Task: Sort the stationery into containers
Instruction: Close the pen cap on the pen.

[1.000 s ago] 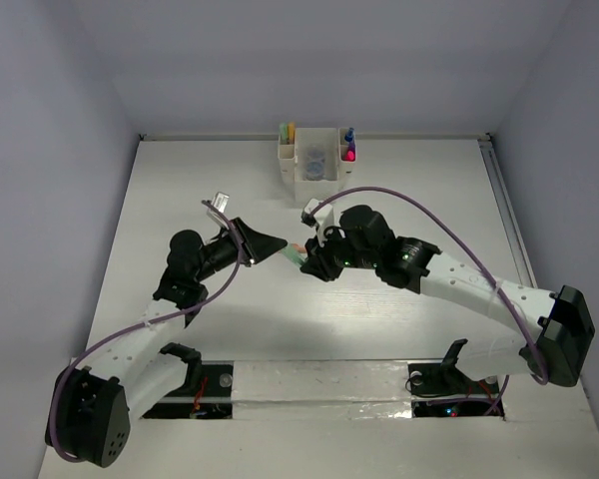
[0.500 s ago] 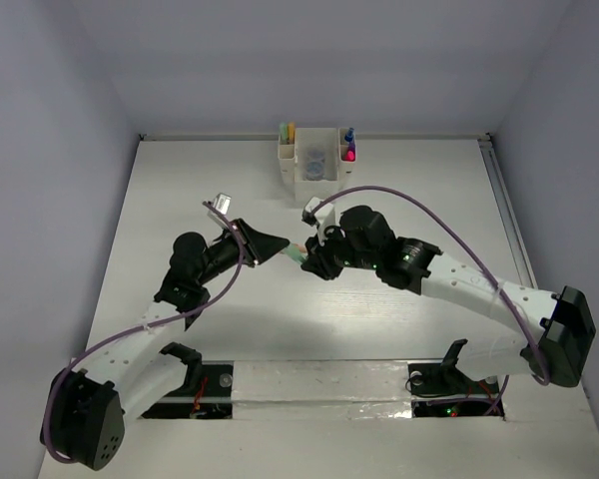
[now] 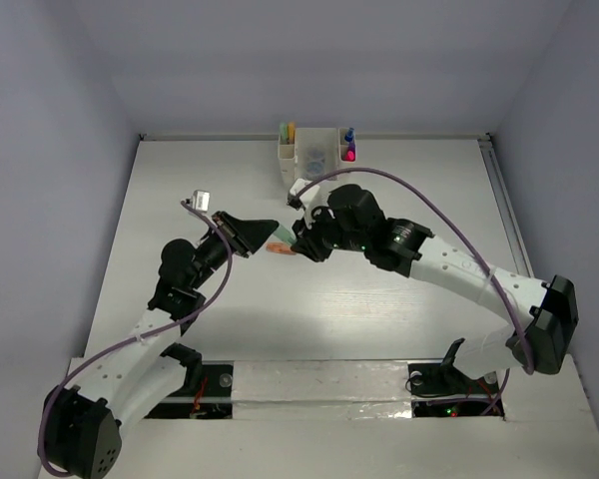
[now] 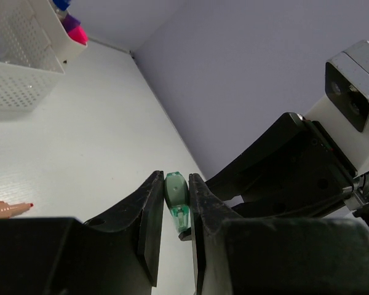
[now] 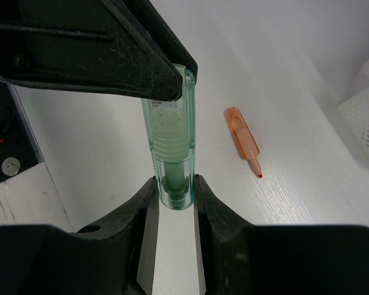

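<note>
A mint green marker (image 5: pixel 168 135) is held in the air between both grippers, end to end. My left gripper (image 4: pixel 175 182) is shut on one end of it (image 4: pixel 176 195). My right gripper (image 5: pixel 172 187) is shut on the other end. In the top view the two grippers (image 3: pixel 272 230) (image 3: pixel 299 239) meet above the table's middle, with the marker (image 3: pixel 289 238) between them. A peach marker (image 3: pixel 280 247) lies on the table just below them; it also shows in the right wrist view (image 5: pixel 243 140). The white organizer (image 3: pixel 314 172) stands at the far edge.
The organizer holds green and orange markers (image 3: pixel 287 130) in its left compartment, blue and pink items (image 3: pixel 349 150) in its right one, and round tubs (image 3: pixel 312 158) in the middle. Its perforated wall shows in the left wrist view (image 4: pixel 15 80).
Both grippers have moved together toward the far side with the mint marker between them. The left wrist has swung left. The peach marker now shows uncovered on the table.
</note>
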{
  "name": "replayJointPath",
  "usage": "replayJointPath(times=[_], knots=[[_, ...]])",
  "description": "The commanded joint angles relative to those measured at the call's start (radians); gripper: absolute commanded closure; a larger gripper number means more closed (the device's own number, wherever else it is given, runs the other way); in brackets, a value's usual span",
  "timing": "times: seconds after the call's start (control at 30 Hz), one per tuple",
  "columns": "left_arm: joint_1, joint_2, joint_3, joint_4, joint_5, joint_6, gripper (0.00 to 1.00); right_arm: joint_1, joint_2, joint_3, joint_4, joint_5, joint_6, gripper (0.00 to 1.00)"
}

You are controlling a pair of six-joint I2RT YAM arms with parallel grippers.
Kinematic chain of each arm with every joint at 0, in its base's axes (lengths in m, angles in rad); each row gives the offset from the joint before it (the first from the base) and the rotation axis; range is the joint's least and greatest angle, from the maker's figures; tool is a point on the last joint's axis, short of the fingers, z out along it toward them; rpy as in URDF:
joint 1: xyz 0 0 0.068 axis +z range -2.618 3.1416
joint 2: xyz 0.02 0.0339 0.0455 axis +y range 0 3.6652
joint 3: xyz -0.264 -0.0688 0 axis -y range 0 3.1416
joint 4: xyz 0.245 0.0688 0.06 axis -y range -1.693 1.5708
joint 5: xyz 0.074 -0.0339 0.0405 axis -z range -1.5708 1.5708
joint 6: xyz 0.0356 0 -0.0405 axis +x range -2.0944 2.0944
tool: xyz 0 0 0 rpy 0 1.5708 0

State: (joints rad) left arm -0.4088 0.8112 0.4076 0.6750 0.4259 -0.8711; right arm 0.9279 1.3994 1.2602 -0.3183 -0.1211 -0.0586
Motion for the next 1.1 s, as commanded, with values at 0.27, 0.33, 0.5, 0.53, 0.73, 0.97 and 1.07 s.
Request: replayJointPath(times=[0.27,0.33,0.5,0.53,0.73,0.97,1.07], knots=[[-0.071,0.000,-0.043,-0.048,0.232,-0.035,1.00,-0.023,0.030,0.272,0.343,-0.035,-0.070,1.00],[-0.071,0.006,-0.043,-0.045,0.232,-0.037,1.00,-0.023,0.038,0.310,0.334,-0.049,-0.078,1.00],[-0.102,0.029,-0.033,-0.034,0.217,-0.040,1.00,-0.023,0.081,0.404,0.315,-0.054,-0.099,1.00],[-0.113,0.031,-0.030,-0.032,0.212,-0.040,1.00,-0.023,0.088,0.415,0.288,-0.063,-0.099,1.00],[-0.113,-0.046,0.046,-0.077,0.045,-0.023,1.00,-0.023,-0.039,0.167,0.406,0.023,0.035,0.78],[-0.113,-0.026,0.077,0.020,-0.099,-0.058,1.00,-0.023,-0.246,-0.082,0.490,0.069,0.158,0.29],[-0.113,-0.012,0.065,0.113,-0.144,-0.080,1.00,-0.023,-0.292,-0.128,0.510,0.118,0.198,0.21]])
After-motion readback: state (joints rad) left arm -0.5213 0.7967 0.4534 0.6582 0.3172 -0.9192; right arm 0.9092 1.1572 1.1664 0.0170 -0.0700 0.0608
